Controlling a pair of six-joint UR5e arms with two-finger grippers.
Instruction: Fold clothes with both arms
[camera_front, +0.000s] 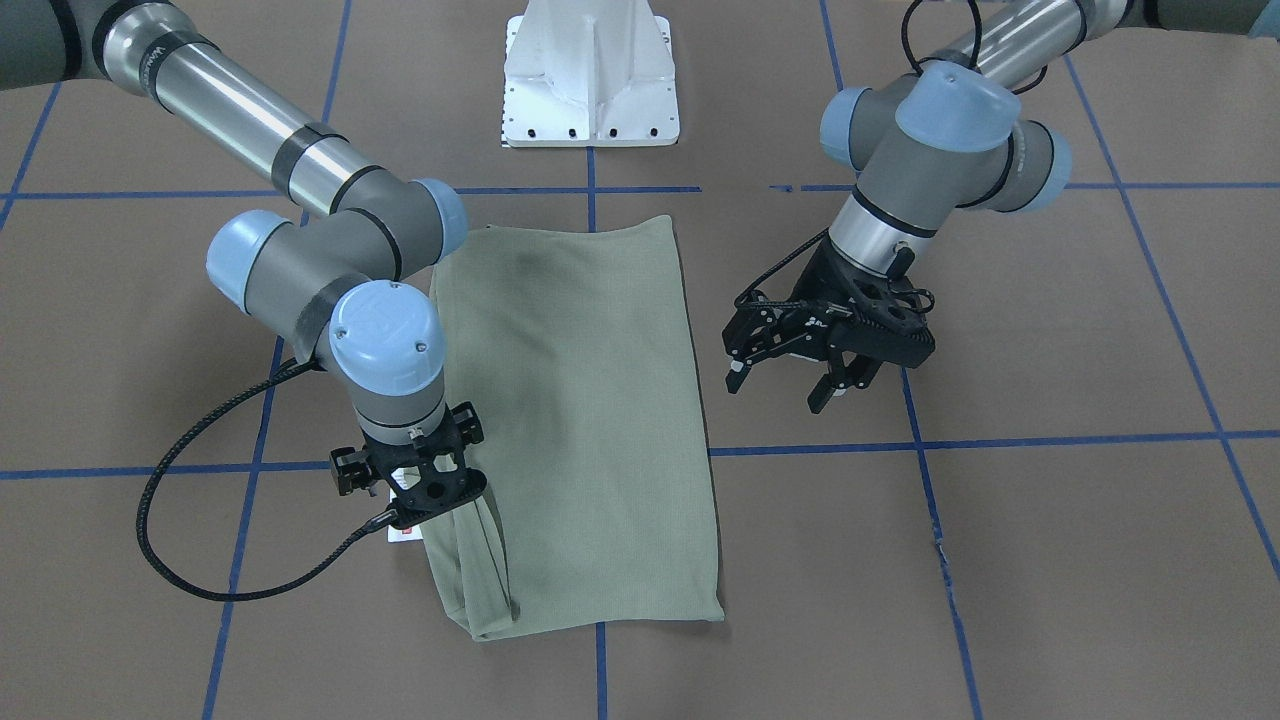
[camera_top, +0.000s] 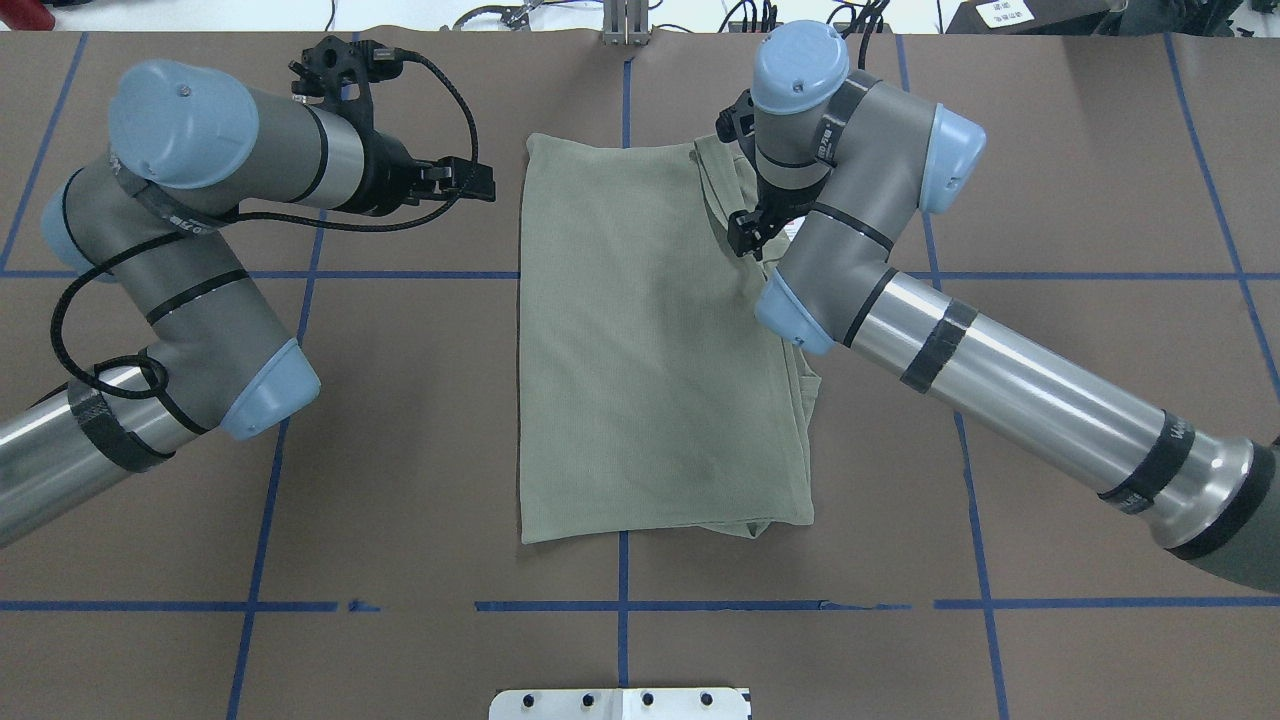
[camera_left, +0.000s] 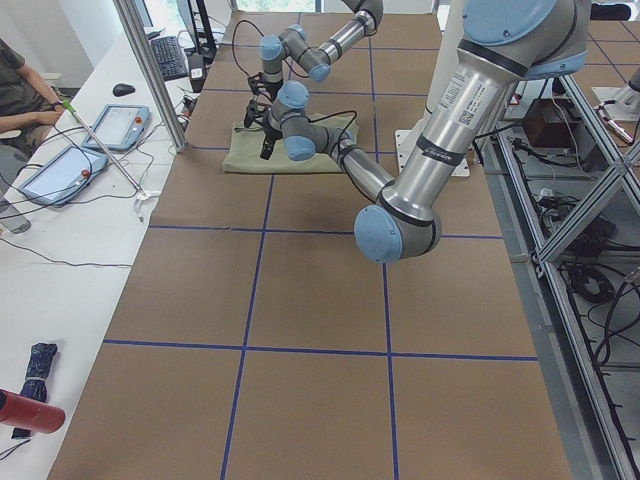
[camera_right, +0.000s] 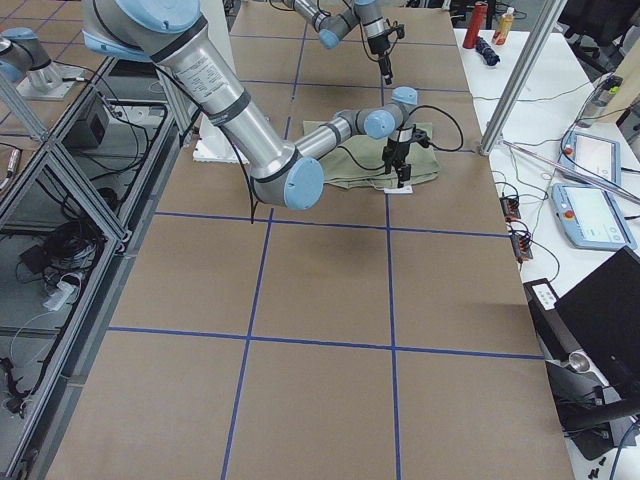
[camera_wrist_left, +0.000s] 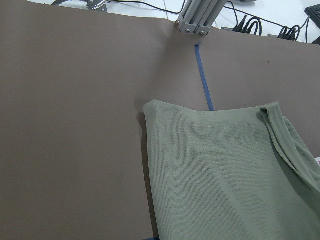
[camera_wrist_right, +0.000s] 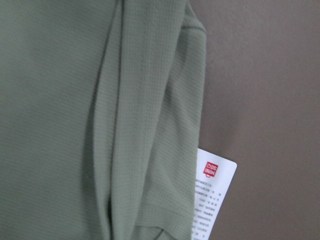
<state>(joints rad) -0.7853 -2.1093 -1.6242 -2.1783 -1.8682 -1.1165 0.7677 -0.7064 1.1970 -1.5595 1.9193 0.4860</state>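
The shirt (camera_top: 650, 340) lies flat on the brown table (camera_front: 1050, 550) as a long, narrow rectangle. Its sides are already turned in, so the lengthwise folds look done and a crosswise fold is probably next. The white pedestal base (camera_front: 590, 80) stands just beyond the shirt's robot-side end. At the shirt's far corner on the robot's right, the right gripper (camera_front: 438, 503) points straight down onto the doubled edge. That suits taking hold of the layers to carry this end over. A ridge of cloth runs up to it, but its jaws are open and hovering just over the shirt, not pinching it. Off the shirt's opposite long edge, near but not touching, the left gripper (camera_front: 778, 390) hangs with its jaws spread and nothing in them, apparently waiting to take its own corner. The overhead view buries the right gripper under its wrist, so the front-facing and right views show where it hovers over the cloth. The right wrist camera alone shows the white hang tag (camera_wrist_right: 212, 200) clearly, poking out from under the shirt's edge.
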